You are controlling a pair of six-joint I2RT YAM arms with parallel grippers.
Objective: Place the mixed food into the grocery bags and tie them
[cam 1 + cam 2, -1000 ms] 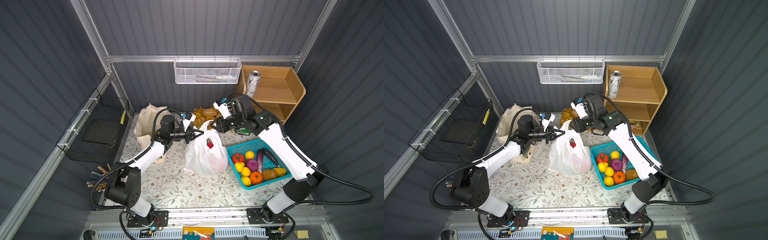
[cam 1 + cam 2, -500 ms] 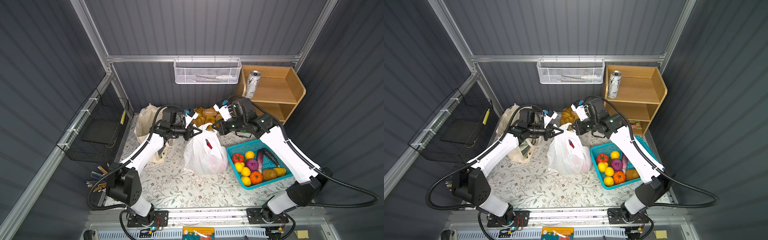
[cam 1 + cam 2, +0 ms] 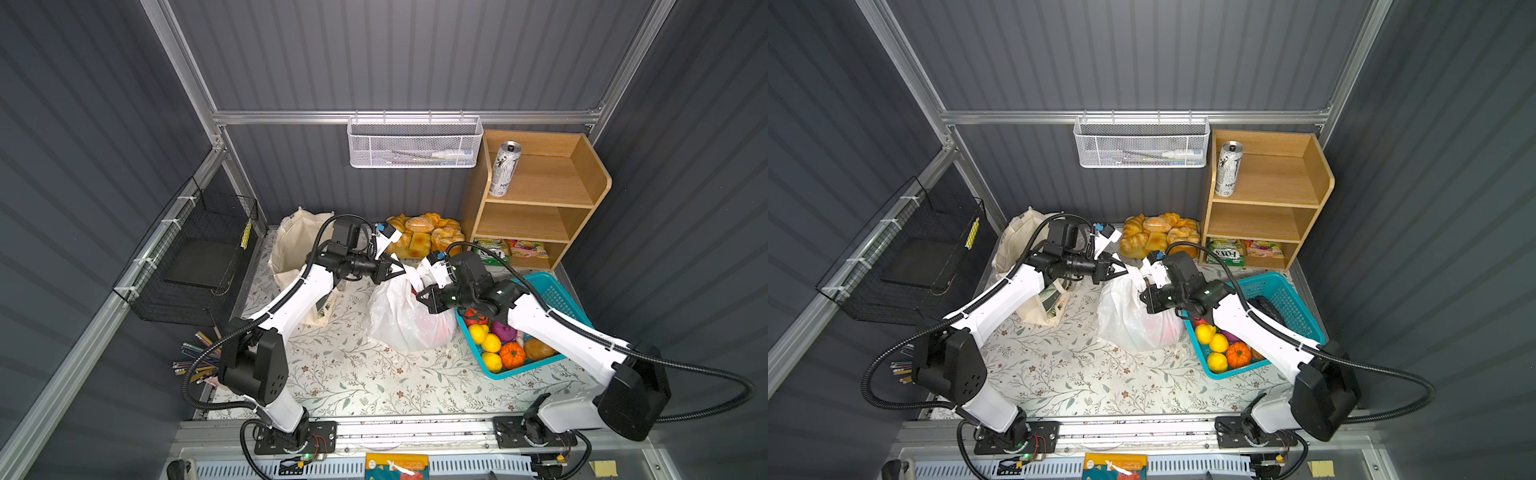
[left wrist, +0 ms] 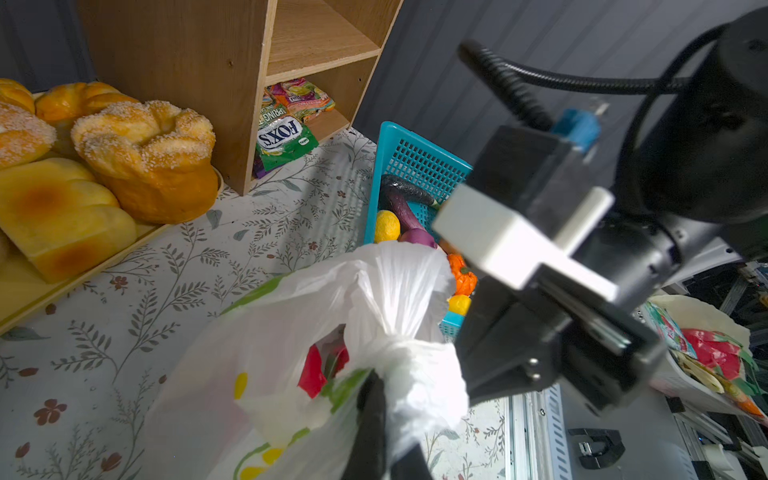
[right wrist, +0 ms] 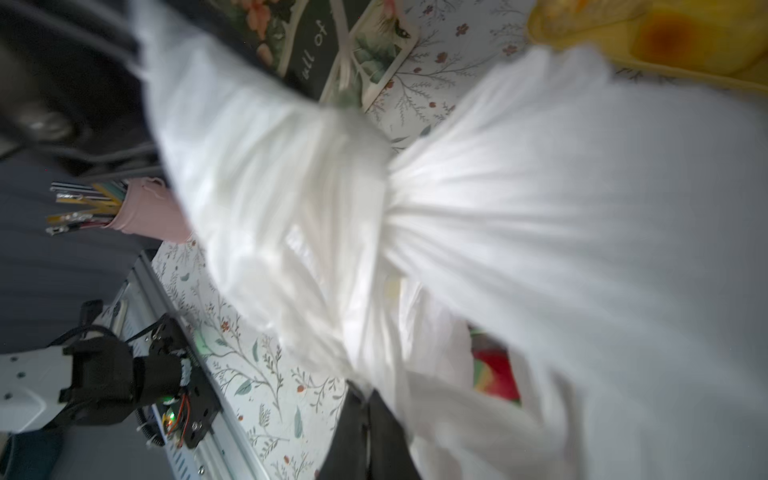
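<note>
On the table [image 3: 353, 374] I note the plastic carrier bag [image 3: 399, 324] standing filled, left gripper [image 3: 398, 269] and right gripper [image 3: 420, 296] each clamped on its handles [image 4: 399, 286]; I judge slow, evenly opposed pulls will seat the knot [image 4: 401, 347] without tearing it

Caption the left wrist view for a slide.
The left hand grips the bunched handles of the bag beside the right hand; bread, shelf and basket behind.

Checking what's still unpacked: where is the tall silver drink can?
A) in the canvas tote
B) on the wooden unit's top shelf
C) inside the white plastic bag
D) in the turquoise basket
B: the drink can stands upright on the wooden unit's top shelf.
</note>
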